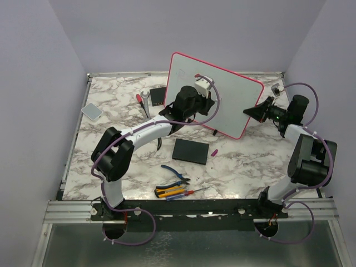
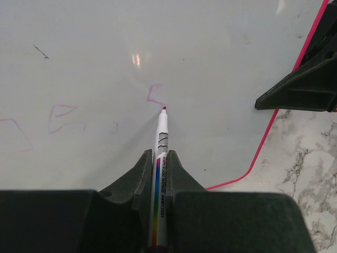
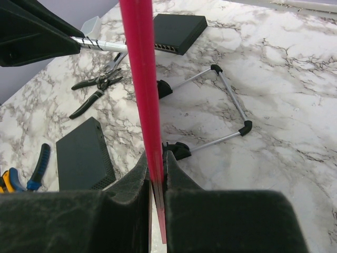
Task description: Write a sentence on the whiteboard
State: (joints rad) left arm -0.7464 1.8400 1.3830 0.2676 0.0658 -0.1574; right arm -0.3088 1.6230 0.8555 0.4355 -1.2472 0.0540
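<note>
The whiteboard [image 1: 236,92], pale with a pink-red frame, stands tilted at the back of the table. My left gripper [image 2: 160,155] is shut on a white marker [image 2: 161,137]. The marker's red tip touches the board [image 2: 210,58] at the foot of a fresh pink stroke. The sentence [image 2: 60,117] shows as faint pink letters to the left of the tip. My right gripper [image 3: 156,158] is shut on the board's red frame edge [image 3: 139,68], at the board's right side [image 1: 248,113]. In the top view the left gripper [image 1: 208,103] sits in front of the board's middle.
A black square slab [image 1: 190,151] lies in front of the board, with a small pink cap [image 1: 214,151] beside it. Pliers [image 1: 177,177] and screwdrivers [image 1: 175,192] lie near the front edge. A grey pad [image 1: 92,110] is at the left. The board's wire stand [image 3: 231,105] rests behind it.
</note>
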